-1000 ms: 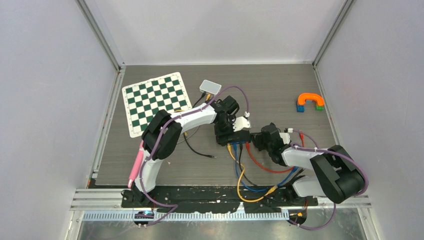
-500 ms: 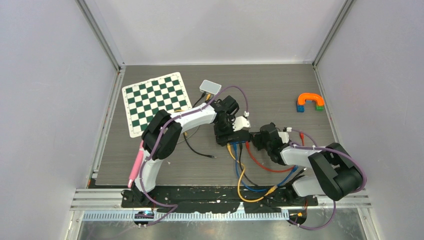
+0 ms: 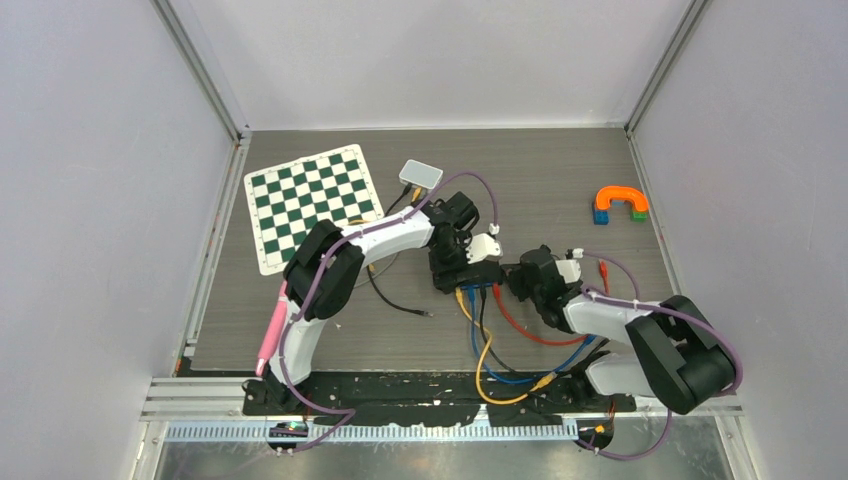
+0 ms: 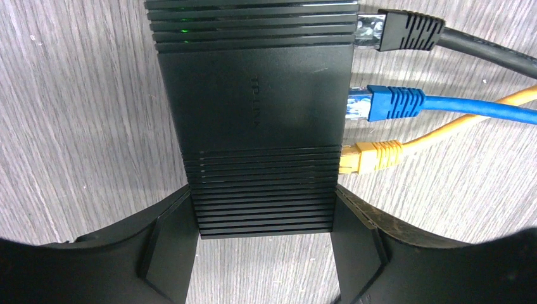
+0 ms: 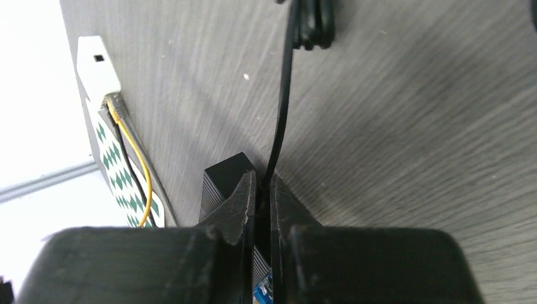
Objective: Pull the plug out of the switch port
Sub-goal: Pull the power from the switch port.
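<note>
The black switch (image 3: pixel 472 272) lies mid-table, and my left gripper (image 3: pixel 452 262) is shut on its near end, a pad on each side (image 4: pixel 263 206). Black (image 4: pixel 411 31), blue (image 4: pixel 392 103) and yellow (image 4: pixel 373 157) plugs sit in its ports. A red cable (image 3: pixel 510 320) leaves the switch's right end; its plug is too small to make out. My right gripper (image 3: pixel 512 278) is at that right end with its jaws shut (image 5: pixel 263 182). A thin black cable (image 5: pixel 283 107) runs in between its tips, next to the switch's corner (image 5: pixel 223 180).
A green checkered mat (image 3: pixel 312 205) and a white box (image 3: pixel 420 174) lie behind the switch. Coloured blocks (image 3: pixel 620 204) sit at the far right and a pink pen (image 3: pixel 271 335) at the left front. Yellow, blue and black cables (image 3: pixel 490 360) trail toward the near edge.
The right gripper's jaws have closed fully and its arm has shifted slightly by the switch's right end. The left arm and the switch have stayed put.
</note>
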